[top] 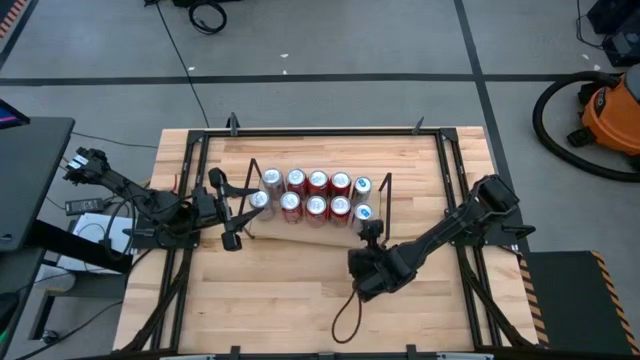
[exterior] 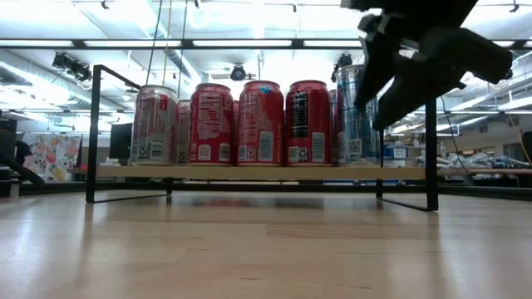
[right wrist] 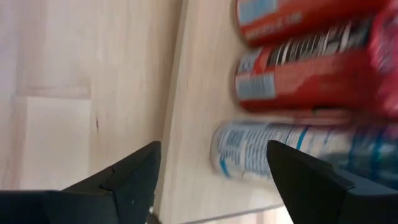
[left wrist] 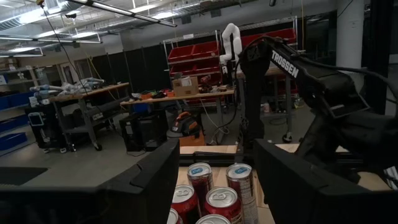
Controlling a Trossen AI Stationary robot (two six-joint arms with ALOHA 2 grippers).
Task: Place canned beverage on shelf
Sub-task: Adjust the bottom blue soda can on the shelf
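Left gripper [top: 232, 214] is seen at the shelf's [top: 300, 228] left end, jaws narrow and empty, parked just beside the silver can [top: 258, 200] in the front row, probably kept close to steady that end or simply waiting. On the shelf, two rows of upright cans are packed tight, likely to save board space: red cans [top: 316, 206] fill the middle, silver ones sit at the left, blue-and-white cans [top: 362, 186] at the right end. The front blue-and-white can [top: 362, 212] stands on the shelf's right front corner, so the task's can is judged already set down. Right gripper [top: 371, 232] is held just in front of that corner can, over the tabletop [top: 280, 300]; in the right wrist view its dark fingers [right wrist: 127, 177] frame the can without touching, jaws apart and nothing held. Release looks done; a straight pull away from the shelf would be needed so the can is not clipped.
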